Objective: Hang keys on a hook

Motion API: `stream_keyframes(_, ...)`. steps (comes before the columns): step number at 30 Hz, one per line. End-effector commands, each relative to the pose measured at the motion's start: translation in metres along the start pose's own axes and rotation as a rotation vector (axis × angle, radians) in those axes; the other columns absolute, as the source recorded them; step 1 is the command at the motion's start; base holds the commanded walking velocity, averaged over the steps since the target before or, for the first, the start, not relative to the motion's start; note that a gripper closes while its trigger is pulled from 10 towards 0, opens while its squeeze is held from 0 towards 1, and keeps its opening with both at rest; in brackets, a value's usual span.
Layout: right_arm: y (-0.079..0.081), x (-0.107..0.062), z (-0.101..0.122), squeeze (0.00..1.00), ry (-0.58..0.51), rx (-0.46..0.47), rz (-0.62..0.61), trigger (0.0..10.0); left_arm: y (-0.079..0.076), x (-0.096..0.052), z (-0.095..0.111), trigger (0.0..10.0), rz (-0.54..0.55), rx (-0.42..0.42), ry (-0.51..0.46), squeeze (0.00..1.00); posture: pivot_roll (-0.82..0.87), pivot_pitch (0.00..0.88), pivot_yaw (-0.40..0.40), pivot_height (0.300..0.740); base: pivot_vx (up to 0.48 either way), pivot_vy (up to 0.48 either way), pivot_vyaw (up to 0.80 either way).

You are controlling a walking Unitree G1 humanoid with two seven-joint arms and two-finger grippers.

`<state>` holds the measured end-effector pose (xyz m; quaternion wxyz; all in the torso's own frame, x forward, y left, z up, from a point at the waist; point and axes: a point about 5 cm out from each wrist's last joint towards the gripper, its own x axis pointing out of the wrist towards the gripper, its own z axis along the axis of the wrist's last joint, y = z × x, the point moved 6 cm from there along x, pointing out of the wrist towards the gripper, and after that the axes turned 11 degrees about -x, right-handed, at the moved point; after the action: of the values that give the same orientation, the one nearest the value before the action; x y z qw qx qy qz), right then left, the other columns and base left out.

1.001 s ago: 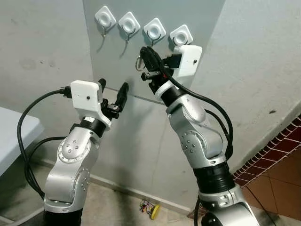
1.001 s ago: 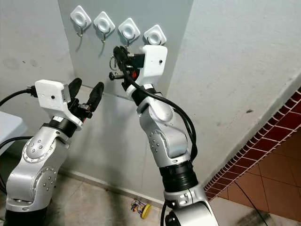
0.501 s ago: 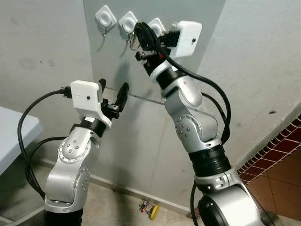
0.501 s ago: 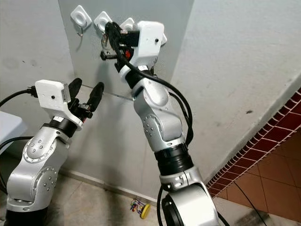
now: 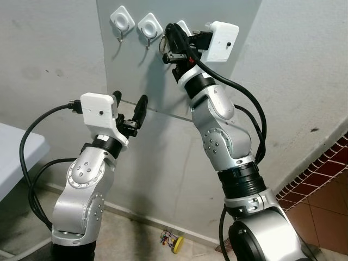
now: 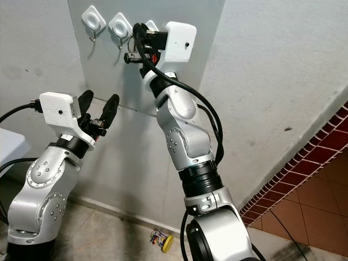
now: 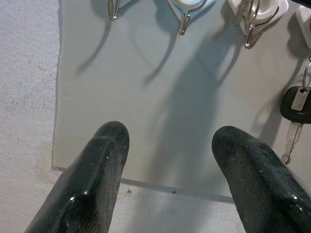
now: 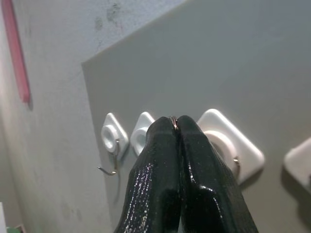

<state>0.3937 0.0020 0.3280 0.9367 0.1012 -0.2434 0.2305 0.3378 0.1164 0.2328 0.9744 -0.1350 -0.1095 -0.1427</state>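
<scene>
Not hung yet: right gripper (image 8: pixel 176 127) is pinched tight on the key ring (image 5: pixel 162 45), keys up against a hook (image 8: pixel 236 164), I think. Left gripper (image 7: pixel 167 145) hangs open, empty.

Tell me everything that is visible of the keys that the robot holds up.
The keys are a small bunch: bare silver metal keys, blurred, and a thin metal ring above. They hang straight down, in front of the grey board and the third white hook. The right gripper, jaws shut, pinches the ring. Whether the ring is over a hook cannot be told.
</scene>
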Motion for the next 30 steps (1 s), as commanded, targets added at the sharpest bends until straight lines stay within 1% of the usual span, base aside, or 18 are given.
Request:
stream_keyframes(1, 0.004, -0.001, 0.001, 0.00, -0.011, 0.035, -0.013, 10.0, -0.004, 0.003, 0.003, 10.0, -0.017, 0.000, -0.004, 0.00, 0.00, 0.000, -0.125, 0.740, 0.000, 0.000, 0.00)
stream_keyframes(7, -0.007, -0.011, -0.008, 0.00, 0.019, 0.018, -0.044, 10.0, -0.004, 0.003, 0.003, 10.0, -0.021, 0.002, -0.002, 0.00, -0.01, 0.000, -0.119, 0.740, 0.000, 0.000, 0.00)
stream_keyframes(12, -0.008, -0.012, -0.008, 0.00, 0.022, 0.018, -0.049, 10.0, -0.004, 0.003, 0.003, 10.0, -0.021, 0.002, -0.002, 0.00, -0.01, 0.000, -0.119, 0.740, 0.000, 0.000, 0.00)
stream_keyframes(14, -0.014, -0.023, -0.016, 0.00, 0.046, -0.007, -0.054, 10.0, -0.004, 0.003, 0.003, 10.0, -0.024, -0.002, -0.001, 0.00, -0.01, 0.000, -0.114, 0.740, 0.000, 0.000, 0.00)
stream_keyframes(25, -0.019, -0.040, -0.026, 0.00, 0.081, -0.014, -0.043, 10.0, -0.004, 0.003, 0.003, 10.0, -0.025, 0.000, -0.001, 0.00, -0.01, 0.000, -0.110, 0.740, 0.000, 0.000, 0.00)
stream_keyframes(30, -0.020, -0.044, -0.028, 0.00, 0.094, -0.009, -0.041, 10.0, -0.004, 0.003, 0.003, 10.0, -0.025, 0.000, 0.000, 0.00, -0.01, 0.000, -0.109, 0.740, 0.000, 0.000, 0.00)
